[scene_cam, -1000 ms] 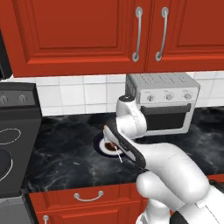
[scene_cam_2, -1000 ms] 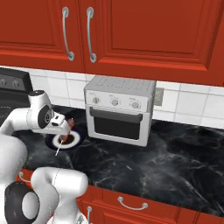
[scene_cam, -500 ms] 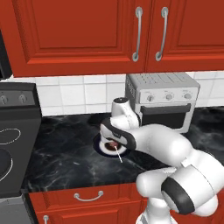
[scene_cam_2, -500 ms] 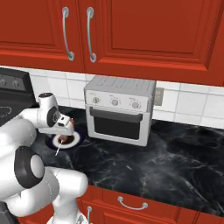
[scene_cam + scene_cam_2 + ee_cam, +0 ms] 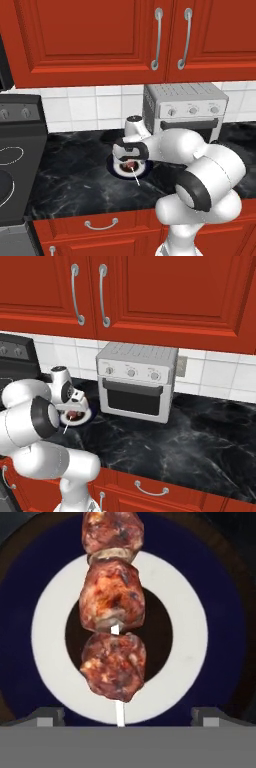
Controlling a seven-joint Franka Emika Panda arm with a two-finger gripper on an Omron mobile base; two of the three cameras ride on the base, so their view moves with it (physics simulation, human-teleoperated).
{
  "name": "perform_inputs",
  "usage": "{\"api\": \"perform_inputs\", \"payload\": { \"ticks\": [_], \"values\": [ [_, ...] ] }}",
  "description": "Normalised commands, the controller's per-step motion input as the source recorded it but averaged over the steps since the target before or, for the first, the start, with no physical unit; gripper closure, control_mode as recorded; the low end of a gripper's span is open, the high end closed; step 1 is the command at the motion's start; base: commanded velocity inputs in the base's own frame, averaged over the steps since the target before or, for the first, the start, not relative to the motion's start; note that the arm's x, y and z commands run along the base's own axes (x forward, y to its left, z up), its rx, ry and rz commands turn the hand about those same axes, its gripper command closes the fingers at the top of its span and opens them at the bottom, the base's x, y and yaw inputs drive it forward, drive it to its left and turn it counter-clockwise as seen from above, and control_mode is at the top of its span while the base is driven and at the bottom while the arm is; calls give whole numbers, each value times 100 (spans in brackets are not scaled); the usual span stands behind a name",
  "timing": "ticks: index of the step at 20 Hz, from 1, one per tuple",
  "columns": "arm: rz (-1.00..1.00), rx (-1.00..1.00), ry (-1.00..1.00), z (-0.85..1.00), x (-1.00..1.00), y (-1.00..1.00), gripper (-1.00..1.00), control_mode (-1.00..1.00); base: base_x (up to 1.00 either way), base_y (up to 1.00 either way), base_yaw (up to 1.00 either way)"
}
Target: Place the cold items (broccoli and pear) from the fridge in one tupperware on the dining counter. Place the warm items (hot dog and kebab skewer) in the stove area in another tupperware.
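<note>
A kebab skewer (image 5: 114, 629) lies across a blue-and-white plate (image 5: 187, 642) on the black marble counter (image 5: 75, 175), its meat chunks running over the plate's dark centre and off the top of the hand view. The gripper (image 5: 122, 717) hangs directly above it, jaws spread wide to either side of the stick, gripping nothing. From the base views the wrist hides most of the plate, with just the stick's pale tip poking past the rim. Behind stands a silver toaster oven (image 5: 136, 381), door closed; a stove (image 5: 15, 160) sits cropped at the edge.
</note>
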Motion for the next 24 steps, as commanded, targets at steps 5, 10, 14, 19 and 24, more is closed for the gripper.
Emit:
{"api": "perform_inputs", "payload": {
  "ticks": [5, 10, 14, 19, 24],
  "values": [
    [0, 0, 0, -30, 33, 6, -100, -100, 0, 0, 0],
    [0, 0, 0, -29, 30, 10, -100, -100, 0, 0, 0],
    [0, 0, 0, -18, 8, 5, 100, -100, 0, 0, 0],
    [0, 0, -8, -2, -13, -1, 100, -100, 0, 0, 0],
    [0, 0, -39, 24, -80, -17, 100, -100, 0, 0, 0]
  ]
}}
